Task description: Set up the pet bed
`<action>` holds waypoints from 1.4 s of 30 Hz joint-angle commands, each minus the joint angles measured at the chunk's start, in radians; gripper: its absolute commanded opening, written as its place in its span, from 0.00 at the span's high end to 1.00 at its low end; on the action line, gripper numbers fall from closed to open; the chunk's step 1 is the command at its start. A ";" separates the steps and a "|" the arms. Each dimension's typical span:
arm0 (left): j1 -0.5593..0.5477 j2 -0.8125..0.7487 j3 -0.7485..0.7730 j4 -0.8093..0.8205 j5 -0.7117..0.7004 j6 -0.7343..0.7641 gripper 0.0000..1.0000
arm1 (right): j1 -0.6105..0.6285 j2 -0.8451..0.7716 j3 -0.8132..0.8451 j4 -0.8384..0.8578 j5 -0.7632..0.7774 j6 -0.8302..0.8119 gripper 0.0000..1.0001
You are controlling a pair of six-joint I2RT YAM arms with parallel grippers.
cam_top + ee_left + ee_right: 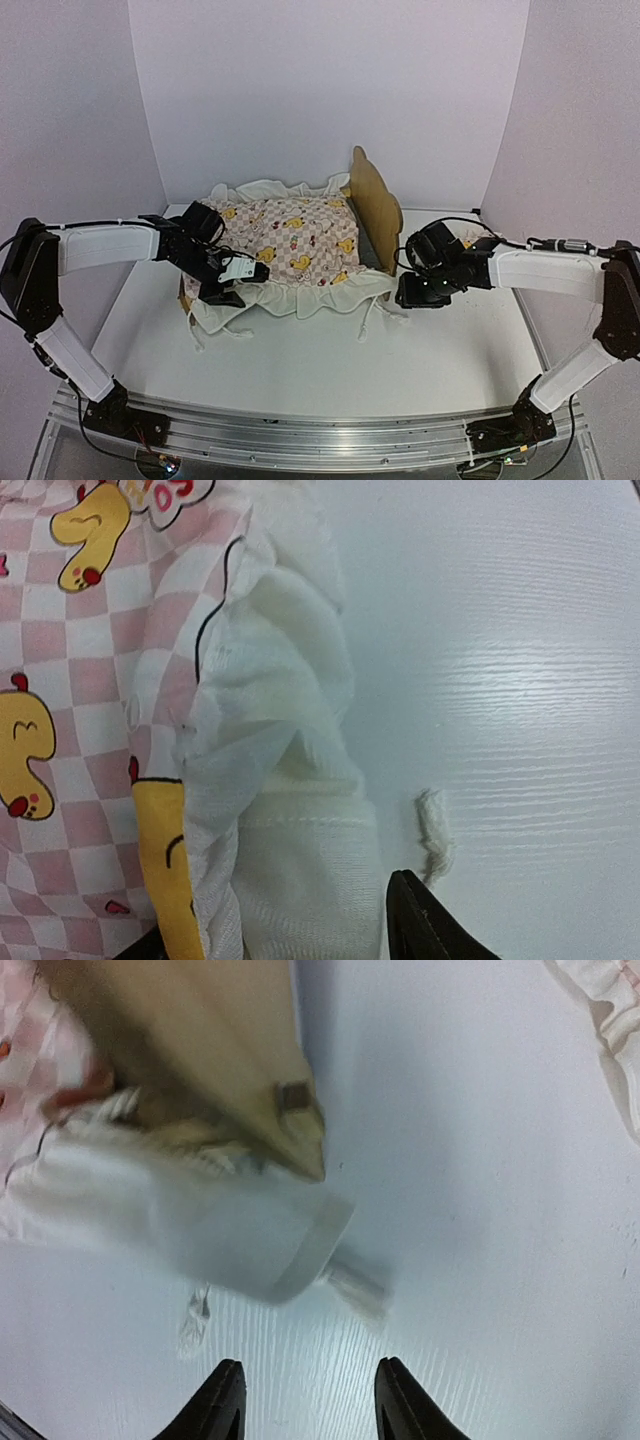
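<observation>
Judging how far along I am: the pet bed (378, 210) stands on the table (330, 365) between my two sets of fingers, its headboard (220, 1050) towards the right ones. The quilt (295, 240) is spread over it, with the cream ruffle (290, 680) hanging past the frame on the side nearest me. So the cover looks mostly laid.

My left gripper (224, 292) sits at the foot corner with the ruffle bunched between its fingers. Only the tips show at the bottom of that wrist view, so I cannot tell whether I am pinching the cloth or merely straddling it. A loose tie (433, 830) lies on the table just beside one left finger.

My right gripper (305, 1375) is released, with bare table between the fingers. The bed's near headboard corner and a drooping flap of quilt lie just ahead of the tips.

Left to do, I judge: square the quilt at both corners, then bring in what I take for the pillow (605, 1030), lying off the bed beyond my right fingers.
</observation>
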 commanded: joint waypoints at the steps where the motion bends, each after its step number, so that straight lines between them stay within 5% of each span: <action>1: -0.029 -0.102 0.006 -0.084 0.191 -0.001 0.42 | 0.130 -0.130 -0.073 -0.049 0.097 0.049 0.49; 5: -0.031 -0.191 0.000 -0.037 0.327 -0.073 0.40 | 0.214 -0.090 -0.106 0.030 0.109 0.096 0.43; 12: -0.121 -0.322 -0.110 0.251 0.451 -0.453 0.39 | 0.248 0.156 -0.024 0.199 0.014 0.164 0.42; 15: -0.181 -0.359 -0.208 0.415 0.448 -0.617 0.40 | 0.249 0.249 0.010 0.210 0.027 0.181 0.46; 18: -0.223 -0.341 -0.280 0.531 0.427 -0.719 0.41 | 0.249 0.311 0.034 0.211 0.039 0.183 0.61; 23: -0.272 -0.233 -0.343 0.727 0.302 -0.922 0.44 | 0.249 0.311 0.021 0.185 0.007 0.194 0.99; 31: -0.386 0.041 -0.380 1.119 0.213 -1.234 0.42 | 0.249 0.082 -0.104 0.150 -0.313 0.137 1.00; 42: -0.477 0.466 -0.178 1.458 0.233 -1.499 0.33 | 0.225 -0.001 -0.100 0.062 -0.415 0.054 1.00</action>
